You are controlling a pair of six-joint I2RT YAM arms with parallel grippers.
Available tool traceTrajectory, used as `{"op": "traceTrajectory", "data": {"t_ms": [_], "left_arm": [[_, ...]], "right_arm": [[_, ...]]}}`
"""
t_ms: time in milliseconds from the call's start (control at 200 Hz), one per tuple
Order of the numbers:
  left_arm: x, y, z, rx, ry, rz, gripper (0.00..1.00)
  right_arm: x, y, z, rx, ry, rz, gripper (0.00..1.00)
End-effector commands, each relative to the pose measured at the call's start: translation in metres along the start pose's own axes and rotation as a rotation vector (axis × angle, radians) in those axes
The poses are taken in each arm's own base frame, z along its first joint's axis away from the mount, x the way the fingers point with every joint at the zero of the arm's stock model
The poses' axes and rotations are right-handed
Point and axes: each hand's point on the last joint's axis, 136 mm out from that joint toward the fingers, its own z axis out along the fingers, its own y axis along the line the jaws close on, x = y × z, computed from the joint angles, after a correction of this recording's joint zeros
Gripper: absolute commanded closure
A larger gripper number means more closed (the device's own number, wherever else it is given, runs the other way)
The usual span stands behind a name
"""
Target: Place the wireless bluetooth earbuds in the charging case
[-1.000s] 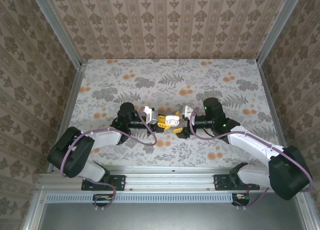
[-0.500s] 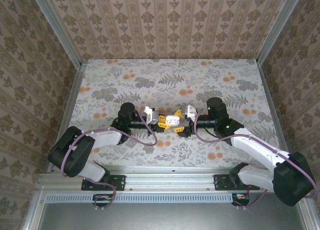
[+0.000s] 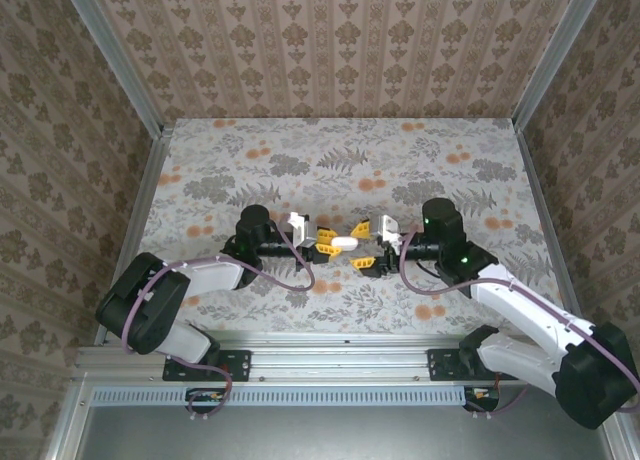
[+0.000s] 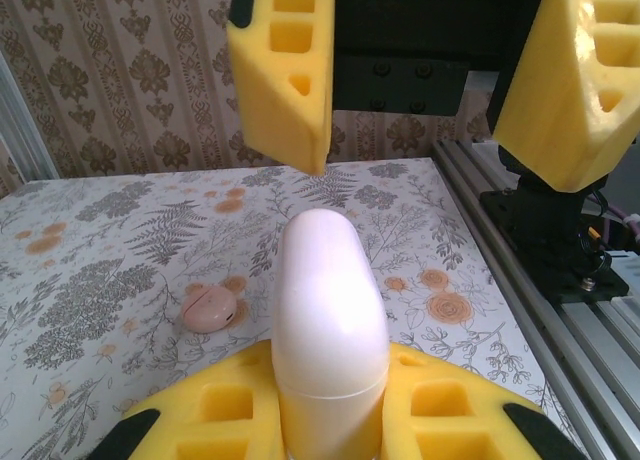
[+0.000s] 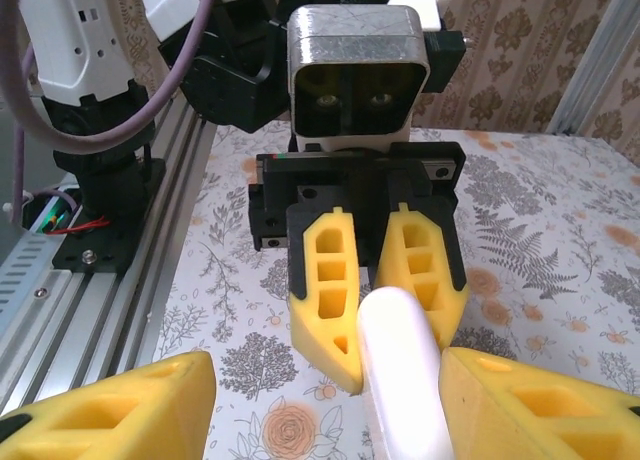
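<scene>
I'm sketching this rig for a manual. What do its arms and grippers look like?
The left arm and right arm have white link shells between bulky black joints, with a lilac cable looping along each. The left gripper and right gripper carry wedge-shaped yellow fingers with square hollows, on black frames. A silver-grey camera box sits above the left one's fingers.
</scene>
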Motion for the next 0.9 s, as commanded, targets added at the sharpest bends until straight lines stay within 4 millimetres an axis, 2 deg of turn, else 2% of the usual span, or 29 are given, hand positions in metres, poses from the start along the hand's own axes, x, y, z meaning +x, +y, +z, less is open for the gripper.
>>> {"op": "traceTrajectory", "data": {"t_ms": [0, 150, 325, 590, 895], "left_arm": [[-0.007, -0.002, 0.002, 0.028, -0.022, 0.034, 1.0], [-0.01, -0.005, 0.002, 0.046, -0.034, 0.033, 1.0], [-0.009, -0.005, 0.002, 0.049, -0.033, 0.035, 1.0], [-0.01, -0.005, 0.002, 0.049, -0.034, 0.036, 1.0], [-0.008, -0.004, 0.002, 0.044, -0.028, 0.033, 1.0]], "right_arm": [[0.006, -0.007, -0.007, 0.066, 0.007, -0.001, 0.38], [0.012, -0.017, -0.008, 0.098, 0.026, -0.011, 0.36], [0.017, -0.017, -0.001, 0.059, 0.044, -0.037, 0.36], [0.02, -0.021, 0.01, 0.018, 0.04, -0.059, 0.42], [0.022, -0.025, 0.019, -0.014, 0.028, -0.058, 0.6]]}}
